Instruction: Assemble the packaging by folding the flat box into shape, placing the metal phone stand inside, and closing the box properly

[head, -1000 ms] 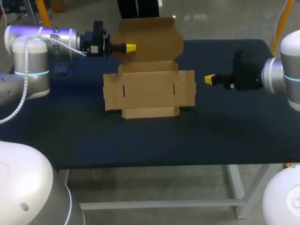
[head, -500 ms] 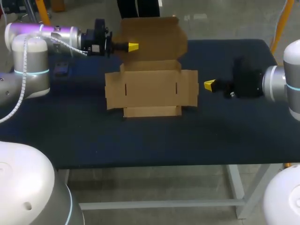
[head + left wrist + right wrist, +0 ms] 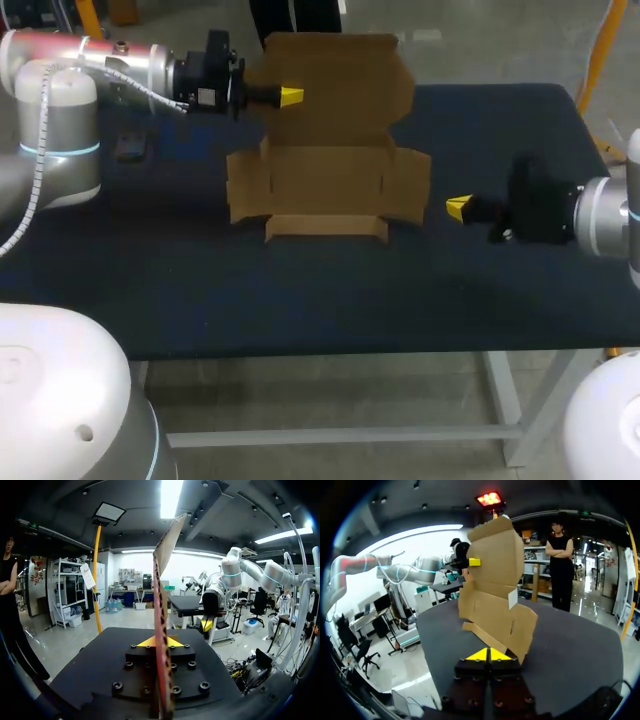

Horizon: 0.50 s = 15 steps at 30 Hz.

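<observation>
The brown cardboard box (image 3: 330,185) hangs part-folded above the dark table (image 3: 300,290), its side flaps spread and its big lid (image 3: 335,85) standing up at the back. My left gripper (image 3: 290,96) is shut on the lid's left part. In the left wrist view the lid's edge (image 3: 162,605) runs straight between the yellow tips of the left gripper (image 3: 160,641). My right gripper (image 3: 458,208) hovers shut and empty just right of the box's right flap. From the right wrist, the box (image 3: 495,610) stands ahead of the right gripper (image 3: 489,654). I cannot make out the phone stand for sure.
A small dark object (image 3: 130,148) lies on the table at the far left, under my left arm. Bare tabletop stretches in front of the box and to its right, behind my right gripper.
The box has been lifted and moved right, and the lid stands a little higher. My left gripper went right with it; my right gripper dropped back toward the front right.
</observation>
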Tool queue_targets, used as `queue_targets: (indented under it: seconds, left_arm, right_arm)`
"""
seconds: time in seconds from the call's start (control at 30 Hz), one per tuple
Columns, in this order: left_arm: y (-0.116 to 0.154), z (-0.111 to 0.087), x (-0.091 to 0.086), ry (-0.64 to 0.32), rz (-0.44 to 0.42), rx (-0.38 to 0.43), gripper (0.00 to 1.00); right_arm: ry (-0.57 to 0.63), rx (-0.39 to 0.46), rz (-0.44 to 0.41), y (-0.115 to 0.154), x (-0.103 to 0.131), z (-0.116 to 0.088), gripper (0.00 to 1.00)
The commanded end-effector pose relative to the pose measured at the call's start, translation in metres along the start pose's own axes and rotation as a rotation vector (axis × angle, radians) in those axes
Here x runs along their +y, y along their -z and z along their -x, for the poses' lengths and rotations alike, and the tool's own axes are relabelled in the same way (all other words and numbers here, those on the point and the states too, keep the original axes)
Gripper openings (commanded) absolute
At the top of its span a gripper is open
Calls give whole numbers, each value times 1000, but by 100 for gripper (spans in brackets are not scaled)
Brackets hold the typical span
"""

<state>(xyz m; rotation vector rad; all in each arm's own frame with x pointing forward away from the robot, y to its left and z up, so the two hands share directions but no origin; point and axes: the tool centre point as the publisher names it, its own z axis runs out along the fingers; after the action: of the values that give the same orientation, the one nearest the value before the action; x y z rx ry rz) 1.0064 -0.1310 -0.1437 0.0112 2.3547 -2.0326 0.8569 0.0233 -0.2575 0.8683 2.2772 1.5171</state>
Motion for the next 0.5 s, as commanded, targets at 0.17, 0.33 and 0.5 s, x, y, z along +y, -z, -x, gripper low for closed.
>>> queue_targets:
  seconds: [0.17,0.33,0.5]
  left_arm:
    - [0,-22,-15,5,-1,-43,0]
    - [-1,-29,-20,55,-25,-55,0]
    - [-3,-30,-17,91,-37,-39,0]
  right_arm:
    - [25,3,34,10,-10,-11,0]
    - [45,8,32,11,-13,-17,0]
    - [62,12,24,9,-17,-22,0]
